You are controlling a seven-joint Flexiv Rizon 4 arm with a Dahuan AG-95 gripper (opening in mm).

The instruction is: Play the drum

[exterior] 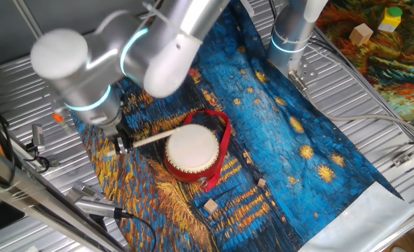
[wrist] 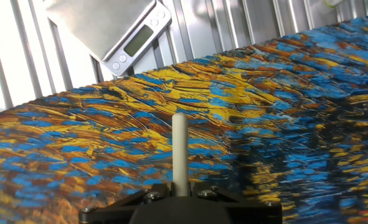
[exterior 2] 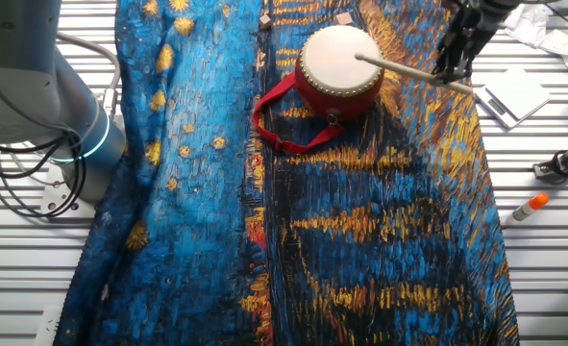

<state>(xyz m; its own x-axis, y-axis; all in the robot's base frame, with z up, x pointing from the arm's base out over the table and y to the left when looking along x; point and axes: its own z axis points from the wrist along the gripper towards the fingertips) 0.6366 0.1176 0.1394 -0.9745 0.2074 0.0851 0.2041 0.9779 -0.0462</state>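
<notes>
The drum (exterior: 192, 150) stands on the painted cloth (exterior: 312, 140), with the gripper (exterior: 122, 142) just to its left, closed on a stick (exterior: 157, 137) whose tip reaches over the skin. The red strap (exterior: 224, 140) loops out on the drum's right side and lies flat. Two small wooden blocks (exterior: 210, 206) sit on the cloth just near of the drum. Right of the strap the cloth runs bare and wide. In the hand view a digital scale (wrist: 118, 28) lies beyond the cloth's edge.

Silver arm (exterior: 161, 42) bent at the elbow, wrist angled downward; gripper (exterior: 122, 142) at its low end, fingers clamped on a thin stick (exterior: 157, 138)
</notes>
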